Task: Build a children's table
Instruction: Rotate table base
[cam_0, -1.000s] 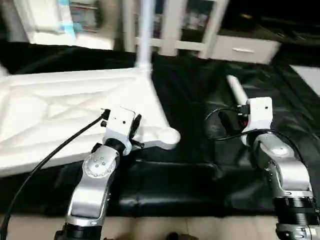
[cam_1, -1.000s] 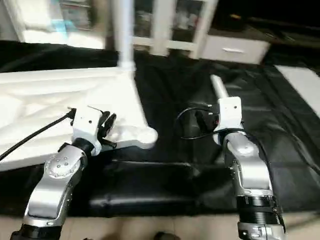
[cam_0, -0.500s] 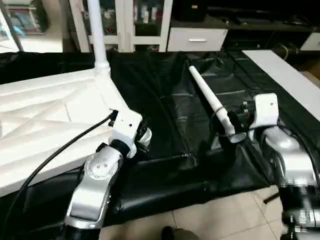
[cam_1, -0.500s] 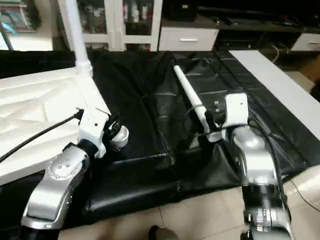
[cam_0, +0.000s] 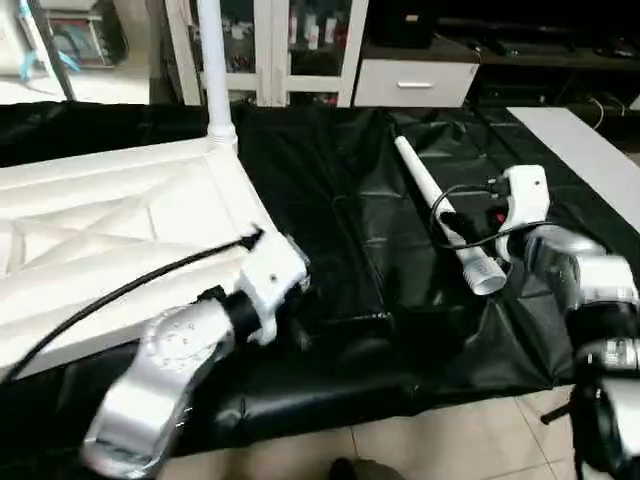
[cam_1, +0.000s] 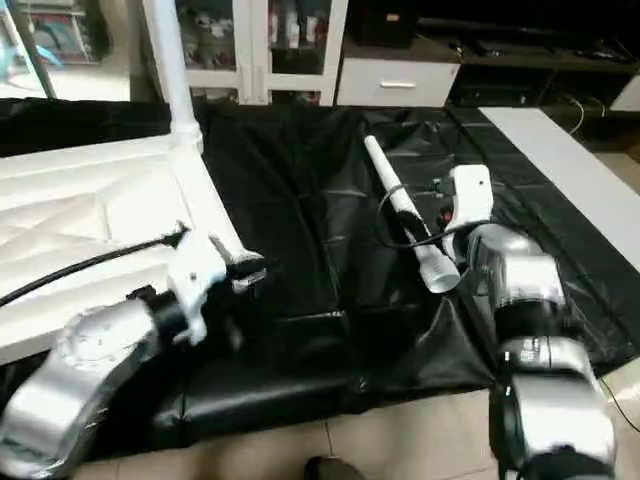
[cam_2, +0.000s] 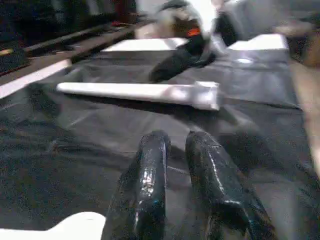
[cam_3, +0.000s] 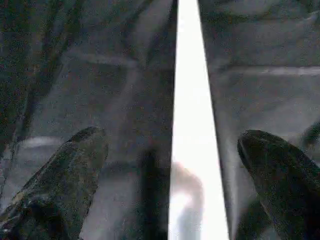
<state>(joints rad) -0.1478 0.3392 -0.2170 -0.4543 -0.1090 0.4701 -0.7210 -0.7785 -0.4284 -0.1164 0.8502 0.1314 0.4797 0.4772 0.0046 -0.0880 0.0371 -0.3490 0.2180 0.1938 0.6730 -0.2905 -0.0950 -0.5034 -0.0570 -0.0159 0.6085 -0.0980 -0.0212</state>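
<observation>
The right gripper (cam_3: 172, 150) has its two fingers (cam_3: 65, 170) spread wide apart, one on each side of a loose white leg (cam_0: 445, 218) without touching it. That leg lies flat on the black sheet (cam_0: 360, 200) covering the work table, its wide open end nearest the robot and just beside the right wrist, its narrow end pointing away toward the cabinets (cam_0: 290, 40). Half a second ago this leg sat in front of the gripper in the head views; now the gripper is over its narrower shaft.

The left gripper (cam_2: 177, 165) has its fingers close together with a narrow gap, holding nothing, and hovers low over the black sheet, pointing across at the loose leg and the right gripper. A second ago it was at the corner socket of the table top (cam_0: 100, 240); it has since swung off that corner toward the right.

The table top lies upside down on the sheet at the left, ribbed underside up, beside the left forearm. One fitted leg (cam_0: 212, 60) stands upright in its far corner socket. No containers appear.
</observation>
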